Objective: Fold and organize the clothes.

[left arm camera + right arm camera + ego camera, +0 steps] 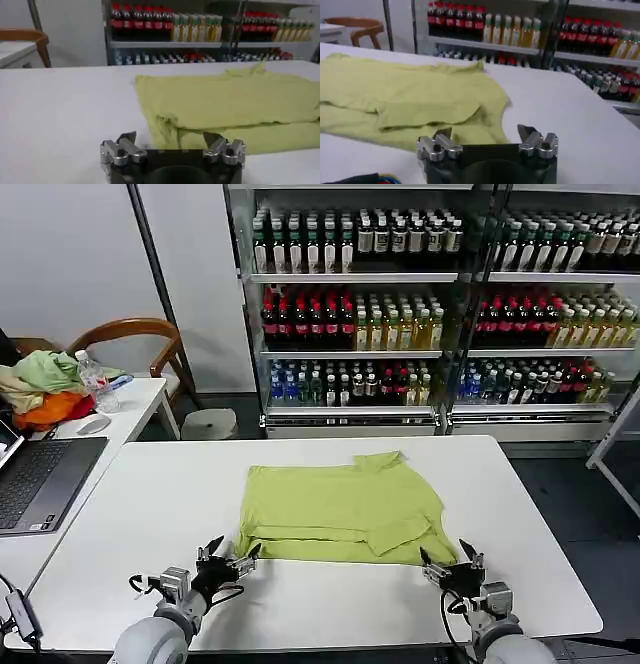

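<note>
On the table (120, 514), open hands (228, 559) (447, 566) flank the seemingly folded T-shirt (340, 502).

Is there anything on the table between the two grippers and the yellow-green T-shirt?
Nothing visible. Bare white table lies between the open left gripper, the open right gripper and the T-shirt near edge.

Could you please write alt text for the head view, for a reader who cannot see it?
A lime T-shirt, partly folded, lies flat on a white table. The robot's left tool and right tool sit open at the shirt's near corners, holding nothing. Drink-bottle shelves stand behind, with a laptop and a heap of clothes on a side table.
</note>
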Tool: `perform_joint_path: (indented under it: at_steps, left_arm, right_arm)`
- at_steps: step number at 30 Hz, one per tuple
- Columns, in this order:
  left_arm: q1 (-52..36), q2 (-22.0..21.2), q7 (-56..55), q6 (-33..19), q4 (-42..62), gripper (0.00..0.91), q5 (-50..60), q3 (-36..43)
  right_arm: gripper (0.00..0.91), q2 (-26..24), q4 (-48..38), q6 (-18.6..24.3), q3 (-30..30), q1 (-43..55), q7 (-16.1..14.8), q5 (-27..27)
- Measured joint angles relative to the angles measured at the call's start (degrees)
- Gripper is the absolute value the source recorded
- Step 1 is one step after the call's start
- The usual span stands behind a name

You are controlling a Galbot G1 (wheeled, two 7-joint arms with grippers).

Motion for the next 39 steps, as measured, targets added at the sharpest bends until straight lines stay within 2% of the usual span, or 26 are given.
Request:
perform_joint_path:
  at_steps: [26,39]
  left_arm:
    - [-0.53,-1.13,-0.89,1.66,1.25,0.04,1.46,2.32]
    - [5.06,0.51,0.47,2.05,-2.37,0.04,5.08,0.0]
  right_arm:
    - [0.0,0.55,0.71,0.16,0.12,-1.71,0.48,0.26]
    - [0.0,-0.42,5.39,1.55,1.03,-7.06,-0.58,-2.43]
